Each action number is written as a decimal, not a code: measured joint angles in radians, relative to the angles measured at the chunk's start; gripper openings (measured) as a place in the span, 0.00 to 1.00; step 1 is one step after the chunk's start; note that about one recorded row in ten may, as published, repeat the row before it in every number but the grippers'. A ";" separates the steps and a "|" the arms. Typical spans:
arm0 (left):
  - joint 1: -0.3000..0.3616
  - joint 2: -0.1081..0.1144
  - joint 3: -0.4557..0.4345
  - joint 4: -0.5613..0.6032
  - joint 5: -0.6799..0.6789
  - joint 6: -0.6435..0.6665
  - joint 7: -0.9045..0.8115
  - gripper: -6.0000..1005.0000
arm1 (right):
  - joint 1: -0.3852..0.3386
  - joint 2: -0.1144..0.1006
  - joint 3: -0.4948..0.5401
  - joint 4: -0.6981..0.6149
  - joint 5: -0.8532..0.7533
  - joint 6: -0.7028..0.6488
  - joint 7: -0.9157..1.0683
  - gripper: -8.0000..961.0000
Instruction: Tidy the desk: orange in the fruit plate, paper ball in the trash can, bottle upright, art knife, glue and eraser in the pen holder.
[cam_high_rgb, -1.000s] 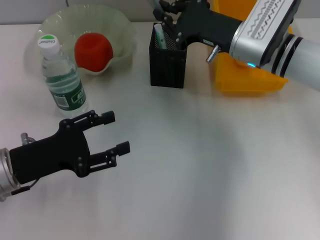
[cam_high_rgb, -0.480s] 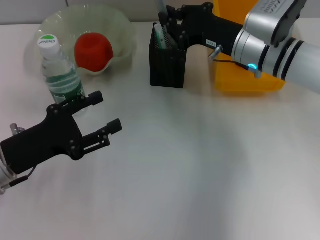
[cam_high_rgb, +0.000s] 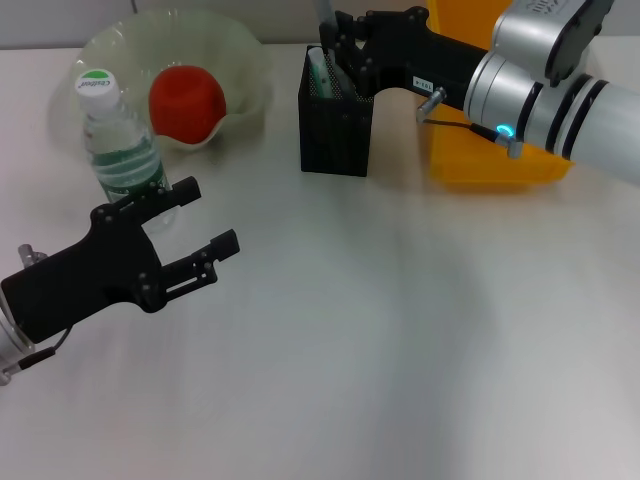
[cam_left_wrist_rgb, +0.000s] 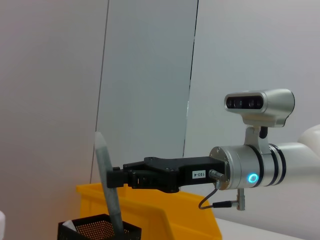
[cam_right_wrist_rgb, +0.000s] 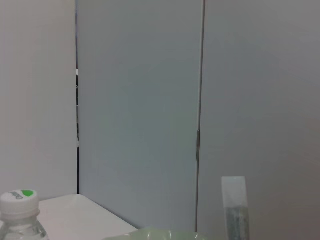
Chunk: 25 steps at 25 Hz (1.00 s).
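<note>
1. The left gripper (cam_high_rgb: 200, 232) hovers at the near left of the scene, its two black fingers (cam_high_rgb: 215, 249) spread apart and pointing far-right, with nothing between them.
2. The right gripper (cam_high_rgb: 340, 45) reaches across from the right to the far centre (its silver forearm trails off to the right edge); its fingers are nearly closed.

A plain white desk (cam_high_rgb: 400, 330) fills the head view from nine to three o'clock. Behind it, at twelve o'clock, stand pale grey wall panels (cam_right_wrist_rgb: 140, 100) with dark vertical seams.
</note>
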 joint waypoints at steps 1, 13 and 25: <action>0.001 0.000 -0.002 -0.001 0.000 -0.003 0.008 0.78 | 0.000 0.000 0.000 0.001 0.000 -0.001 0.000 0.14; 0.005 0.000 -0.012 -0.004 0.000 -0.004 0.015 0.78 | 0.000 0.000 -0.002 -0.002 0.000 -0.001 0.039 0.17; 0.006 0.002 -0.012 -0.003 0.000 -0.004 0.014 0.78 | -0.003 0.000 0.001 -0.010 0.009 -0.009 0.050 0.56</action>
